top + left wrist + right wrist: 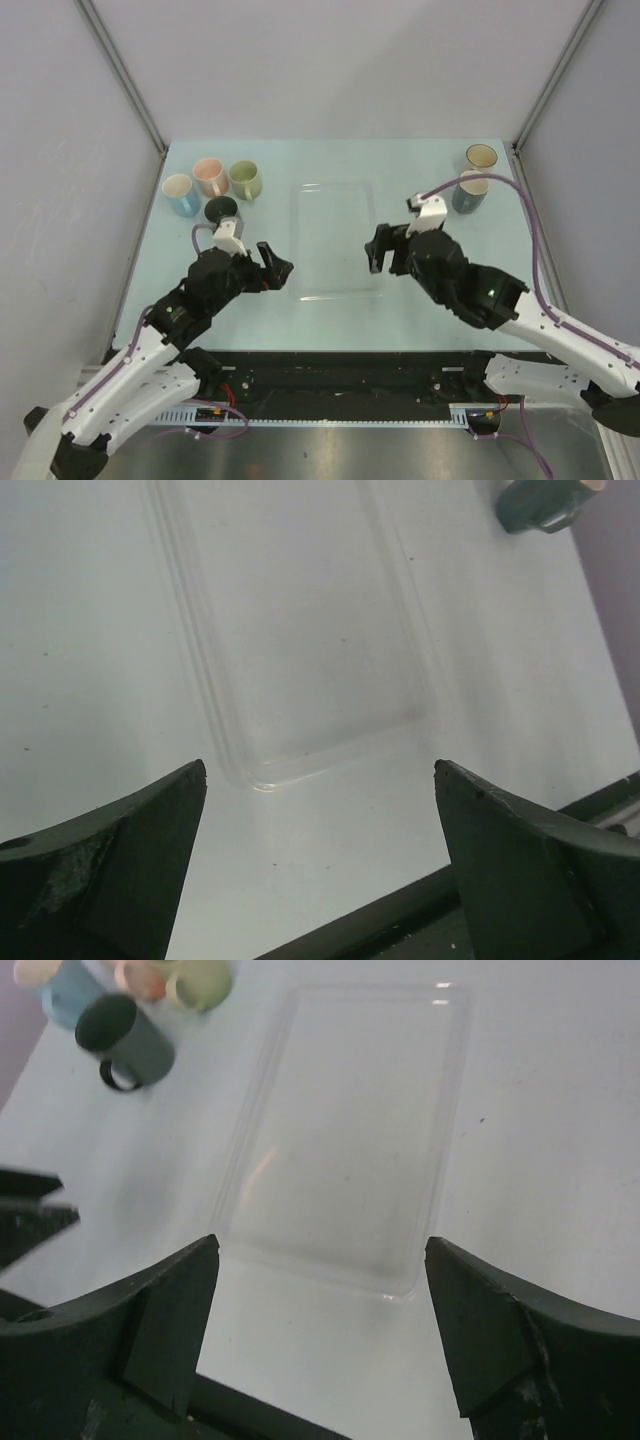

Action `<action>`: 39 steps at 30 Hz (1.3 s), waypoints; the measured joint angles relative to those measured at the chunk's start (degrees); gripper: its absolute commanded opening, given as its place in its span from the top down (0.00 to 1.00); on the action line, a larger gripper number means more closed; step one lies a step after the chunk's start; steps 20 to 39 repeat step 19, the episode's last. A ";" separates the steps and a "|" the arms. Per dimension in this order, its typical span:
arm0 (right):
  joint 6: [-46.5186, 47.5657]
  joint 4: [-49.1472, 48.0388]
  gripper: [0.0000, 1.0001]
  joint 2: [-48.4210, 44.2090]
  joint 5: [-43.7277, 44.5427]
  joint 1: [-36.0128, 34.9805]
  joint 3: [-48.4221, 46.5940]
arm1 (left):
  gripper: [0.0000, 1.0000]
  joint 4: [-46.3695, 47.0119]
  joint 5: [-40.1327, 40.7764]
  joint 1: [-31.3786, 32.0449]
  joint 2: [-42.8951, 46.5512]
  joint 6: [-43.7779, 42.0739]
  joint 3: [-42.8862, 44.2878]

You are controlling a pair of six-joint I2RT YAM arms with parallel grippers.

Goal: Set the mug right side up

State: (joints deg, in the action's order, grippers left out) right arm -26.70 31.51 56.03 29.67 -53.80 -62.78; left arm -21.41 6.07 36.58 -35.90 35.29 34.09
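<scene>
A dark mug (222, 211) stands at the back left beside the other mugs, its top a dark open mouth, so it stands upright; it also shows in the right wrist view (128, 1040) with its handle toward me. My left gripper (278, 268) is open and empty, well above the table right of that mug, near the clear tray's front left corner; its open fingertips frame the tray (320, 770). My right gripper (378, 250) is open and empty at the tray's right edge (322, 1245).
A clear plastic tray (335, 240) lies in the table's middle. Light blue (181, 195), pink (210, 176) and green (246, 180) mugs stand upright at the back left. A tan mug (481, 157) and a blue-grey mug (470, 192) stand at the back right.
</scene>
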 measured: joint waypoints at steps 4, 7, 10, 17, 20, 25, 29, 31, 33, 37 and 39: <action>0.85 -6.12 0.04 -2.03 4.61 -9.55 9.40 | 0.00 -2.05 6.10 1.22 -5.51 -1.01 3.23; 1.88 -9.42 0.00 -2.10 5.88 -14.58 15.10 | 0.00 -4.52 11.63 3.65 -8.37 0.50 3.26; 2.91 -13.53 0.00 -3.50 5.99 -17.68 18.88 | 0.00 -7.08 15.15 4.94 -9.57 3.54 3.72; 5.64 -21.22 0.00 -10.64 5.05 -18.16 22.32 | 0.00 -9.03 18.12 6.19 -11.15 7.21 7.39; 5.77 -22.86 0.00 -11.78 2.54 -16.87 22.47 | 0.00 -9.07 18.56 6.69 -11.58 7.21 7.87; 5.77 -22.86 0.00 -11.78 2.54 -16.87 22.47 | 0.00 -9.07 18.56 6.69 -11.58 7.21 7.87; 5.77 -22.86 0.00 -11.78 2.54 -16.87 22.47 | 0.00 -9.07 18.56 6.69 -11.58 7.21 7.87; 5.77 -22.86 0.00 -11.78 2.54 -16.87 22.47 | 0.00 -9.07 18.56 6.69 -11.58 7.21 7.87; 5.77 -22.86 0.00 -11.78 2.54 -16.87 22.47 | 0.00 -9.07 18.56 6.69 -11.58 7.21 7.87; 5.77 -22.86 0.00 -11.78 2.54 -16.87 22.47 | 0.00 -9.07 18.56 6.69 -11.58 7.21 7.87; 5.77 -22.86 0.00 -11.78 2.54 -16.87 22.47 | 0.00 -9.07 18.56 6.69 -11.58 7.21 7.87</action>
